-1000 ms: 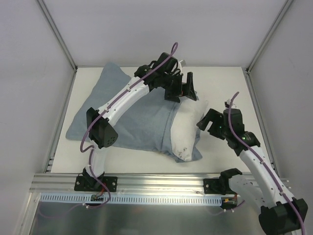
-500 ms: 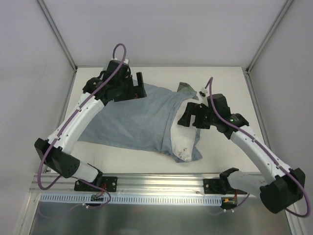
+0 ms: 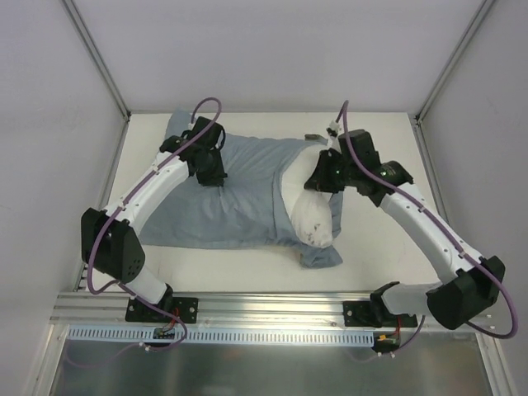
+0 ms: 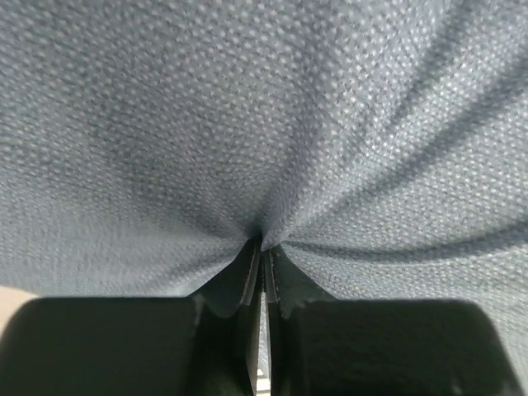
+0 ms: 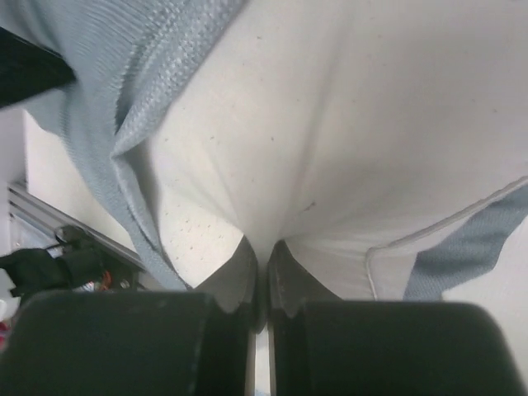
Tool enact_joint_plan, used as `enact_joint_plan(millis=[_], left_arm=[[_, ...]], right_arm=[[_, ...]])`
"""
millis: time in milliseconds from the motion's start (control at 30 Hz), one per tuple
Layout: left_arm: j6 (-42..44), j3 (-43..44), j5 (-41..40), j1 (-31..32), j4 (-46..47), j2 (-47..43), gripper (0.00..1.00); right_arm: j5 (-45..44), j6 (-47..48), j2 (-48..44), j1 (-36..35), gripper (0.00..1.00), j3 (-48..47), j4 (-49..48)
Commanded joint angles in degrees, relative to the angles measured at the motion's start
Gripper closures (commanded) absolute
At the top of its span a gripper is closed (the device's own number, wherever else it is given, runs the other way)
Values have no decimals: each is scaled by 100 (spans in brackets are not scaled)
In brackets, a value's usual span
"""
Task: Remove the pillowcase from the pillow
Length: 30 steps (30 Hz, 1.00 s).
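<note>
The blue-grey pillowcase (image 3: 235, 194) lies across the table with its plain face up, its open end toward the right. The off-white pillow (image 3: 309, 210) sticks out of that open end. My left gripper (image 3: 210, 175) presses down on the left part of the pillowcase (image 4: 272, 124) and is shut on a pinched fold of the blue-grey cloth. My right gripper (image 3: 318, 180) is on the pillow's exposed end and is shut on a pinch of the white pillow fabric (image 5: 330, 124). The pillowcase's edge (image 5: 124, 124) shows at the left of the right wrist view.
Grey enclosure walls and metal posts (image 3: 95, 58) surround the white table (image 3: 375, 136). An aluminium rail (image 3: 264, 305) with the arm bases runs along the near edge. A flap of pillowcase (image 3: 322, 256) lies under the pillow near the front.
Both grippers went from open to shut. The left arm came down onto the pillowcase and pinched its cloth; the right arm moved onto the pillow's bare end and pinched it. More pillow shows.
</note>
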State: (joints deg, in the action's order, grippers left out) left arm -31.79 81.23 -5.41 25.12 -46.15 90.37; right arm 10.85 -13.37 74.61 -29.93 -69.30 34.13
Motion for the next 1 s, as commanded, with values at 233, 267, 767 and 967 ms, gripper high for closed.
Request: enact_joint_plan(millis=[233, 267, 767, 967], left_arm=[[-354, 173, 102, -1956, -218, -1003, 100], [-415, 217, 102, -2124, -262, -1030, 100], [453, -246, 1305, -1660, -158, -1064, 1], [262, -1775, 1769, -1660, -9, -1881, 1]], right_arm=[[-926, 237, -2281, 1567, 99, -1517, 1112], [-997, 273, -2380, 1665, 99, -1517, 1296], [-1166, 290, -2460, 2755, 99, 198, 1571], [-769, 151, -2004, 2967, 99, 65, 1175]])
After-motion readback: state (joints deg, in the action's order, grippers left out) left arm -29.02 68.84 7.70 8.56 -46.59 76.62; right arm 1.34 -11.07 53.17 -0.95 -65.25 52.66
